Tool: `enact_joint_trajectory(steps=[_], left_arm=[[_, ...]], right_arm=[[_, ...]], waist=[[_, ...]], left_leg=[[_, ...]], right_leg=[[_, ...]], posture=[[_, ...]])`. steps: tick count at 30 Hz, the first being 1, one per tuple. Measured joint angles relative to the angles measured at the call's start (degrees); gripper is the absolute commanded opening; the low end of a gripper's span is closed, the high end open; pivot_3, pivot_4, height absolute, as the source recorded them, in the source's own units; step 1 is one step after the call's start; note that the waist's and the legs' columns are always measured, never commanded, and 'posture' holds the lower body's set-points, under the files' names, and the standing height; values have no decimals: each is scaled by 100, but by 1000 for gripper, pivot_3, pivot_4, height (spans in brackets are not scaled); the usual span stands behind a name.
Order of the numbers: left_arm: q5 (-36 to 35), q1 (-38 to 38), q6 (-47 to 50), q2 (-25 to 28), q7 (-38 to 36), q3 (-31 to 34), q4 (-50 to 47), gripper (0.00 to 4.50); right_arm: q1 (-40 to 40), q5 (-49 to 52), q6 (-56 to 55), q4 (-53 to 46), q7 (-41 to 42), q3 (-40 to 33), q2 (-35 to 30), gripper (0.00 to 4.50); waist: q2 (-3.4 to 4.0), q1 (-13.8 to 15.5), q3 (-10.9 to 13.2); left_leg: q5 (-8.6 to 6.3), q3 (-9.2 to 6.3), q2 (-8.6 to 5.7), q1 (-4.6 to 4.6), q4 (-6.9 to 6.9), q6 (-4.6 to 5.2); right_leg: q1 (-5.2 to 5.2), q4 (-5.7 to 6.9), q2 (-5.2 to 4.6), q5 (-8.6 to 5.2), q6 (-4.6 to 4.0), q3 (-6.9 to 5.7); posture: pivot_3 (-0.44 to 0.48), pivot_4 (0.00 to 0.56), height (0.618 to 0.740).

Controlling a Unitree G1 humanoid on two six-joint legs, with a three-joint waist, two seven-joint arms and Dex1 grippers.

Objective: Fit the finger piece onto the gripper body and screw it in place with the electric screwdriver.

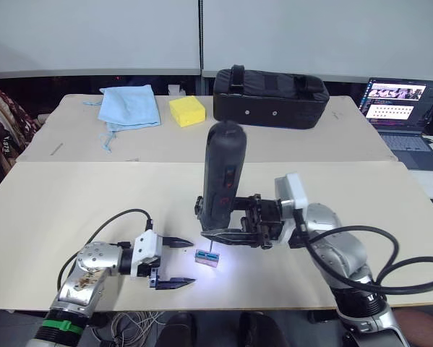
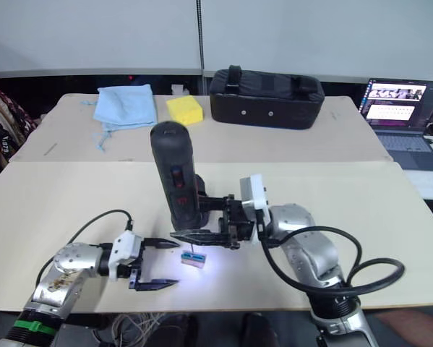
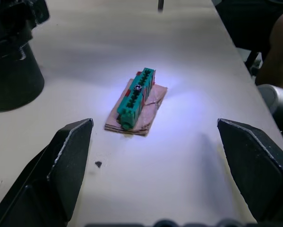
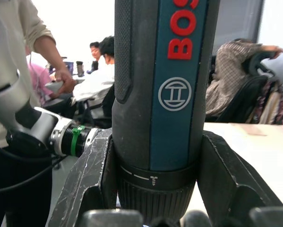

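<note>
Right gripper (image 1: 234, 233) clamps the upright screwdriver (image 1: 223, 173), its bit over a green-topped block (image 1: 207, 257). Left gripper (image 1: 174, 262) gapes empty beside it. Behind: bag (image 1: 270, 97), sponge (image 1: 186, 110), cloth (image 1: 129, 105).

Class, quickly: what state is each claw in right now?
Left claw: open, holding nothing.
Right claw: closed on the electric screwdriver, held upright.
</note>
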Motion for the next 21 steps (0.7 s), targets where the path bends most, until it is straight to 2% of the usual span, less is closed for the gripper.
enact_joint_trajectory(steps=[6,21], left_arm=[[228,-287,8,-232,290,-311,153,4456],[286,-549,-229,-382,329,-476,485,4456]], right_arm=[[-11,-310,-417,509,195,208,246,1922],[-234,-717,-852,1144,301,232,515,1922]], waist=[[0,-4,0],[2,27,-2]], left_leg=[[0,0,-1,5,0,0],[1,-2,-14,15,2,1]], right_leg=[[3,4,2,5,7,0],[20,3,-9,4,9,2]], posture=[[0,150,740],[0,150,740]])
